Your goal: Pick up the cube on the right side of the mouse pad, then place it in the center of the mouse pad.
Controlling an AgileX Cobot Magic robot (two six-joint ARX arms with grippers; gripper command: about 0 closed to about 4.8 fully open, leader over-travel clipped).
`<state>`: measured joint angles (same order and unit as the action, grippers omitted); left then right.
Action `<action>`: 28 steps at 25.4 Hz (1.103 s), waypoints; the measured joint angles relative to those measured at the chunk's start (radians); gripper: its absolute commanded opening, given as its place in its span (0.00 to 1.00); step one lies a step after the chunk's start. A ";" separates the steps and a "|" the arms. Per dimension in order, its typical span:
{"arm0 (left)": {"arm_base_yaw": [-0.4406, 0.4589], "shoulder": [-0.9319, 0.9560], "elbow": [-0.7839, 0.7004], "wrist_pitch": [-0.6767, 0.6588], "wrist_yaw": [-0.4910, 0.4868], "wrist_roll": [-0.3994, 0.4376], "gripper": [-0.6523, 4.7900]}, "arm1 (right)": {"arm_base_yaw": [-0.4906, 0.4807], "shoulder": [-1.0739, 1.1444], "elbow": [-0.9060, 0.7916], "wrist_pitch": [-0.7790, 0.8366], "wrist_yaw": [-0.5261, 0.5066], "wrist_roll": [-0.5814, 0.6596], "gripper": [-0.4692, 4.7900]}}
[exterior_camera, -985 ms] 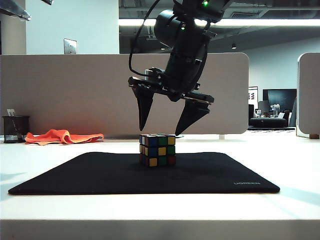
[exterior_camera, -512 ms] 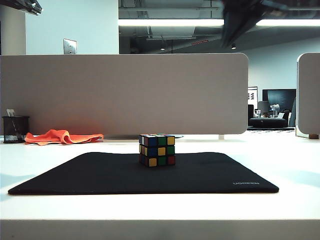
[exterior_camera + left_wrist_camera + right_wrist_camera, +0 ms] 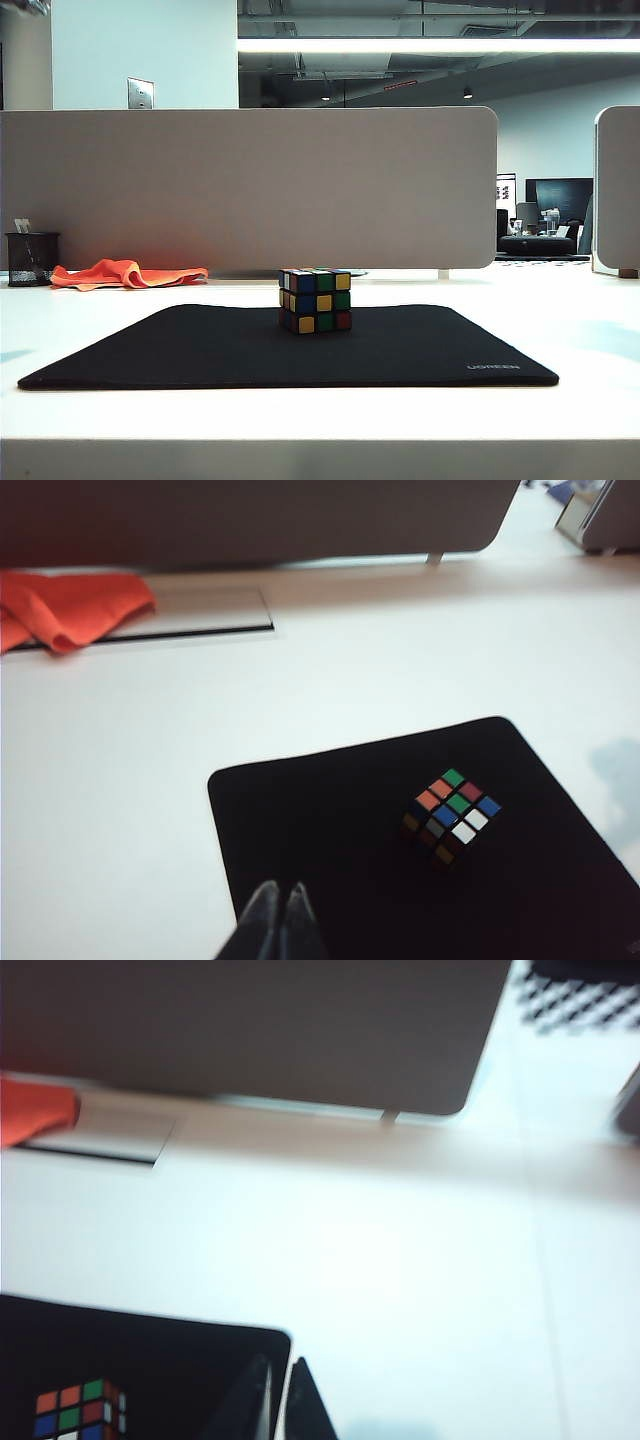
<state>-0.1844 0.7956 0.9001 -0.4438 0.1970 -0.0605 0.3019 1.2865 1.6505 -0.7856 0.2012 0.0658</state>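
The cube (image 3: 315, 300), with scrambled coloured stickers, stands on its own near the middle of the black mouse pad (image 3: 200, 350). Only the tip of one arm shows in the exterior view, at the top left corner. In the left wrist view my left gripper (image 3: 281, 888) is shut and empty, raised above the mouse pad (image 3: 320, 810), well short of the cube (image 3: 450, 815). In the right wrist view my right gripper (image 3: 281, 1362) is shut with nothing in it, high over a corner of the mouse pad (image 3: 180, 1360). The cube (image 3: 80, 1412) lies off to one side of it.
An orange cloth (image 3: 125, 273) and a black mesh pen cup (image 3: 30, 258) sit at the back left. A grey partition (image 3: 250, 190) runs along the far edge of the table. A thin flat grey panel (image 3: 200, 610) lies beside the cloth.
The arm that hung with open jaws just above the cube has risen out of the exterior view. The cube has stayed where it was on the pad.
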 measured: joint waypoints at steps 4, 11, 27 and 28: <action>-0.024 -0.057 -0.001 -0.019 -0.031 0.005 0.11 | 0.000 -0.115 -0.067 0.048 0.009 -0.011 0.14; -0.048 -0.237 -0.095 -0.011 -0.069 0.023 0.11 | 0.001 -0.476 -0.517 0.194 0.015 -0.020 0.13; -0.048 -0.364 -0.520 0.220 -0.108 0.019 0.11 | 0.000 -0.783 -1.245 0.488 -0.044 -0.019 0.13; -0.049 -0.356 -0.534 0.223 -0.112 0.019 0.11 | 0.001 -0.768 -1.268 0.519 -0.057 -0.016 0.13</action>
<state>-0.2333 0.4393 0.3660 -0.2207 0.0849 -0.0418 0.3027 0.5182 0.3828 -0.2668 0.1444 0.0498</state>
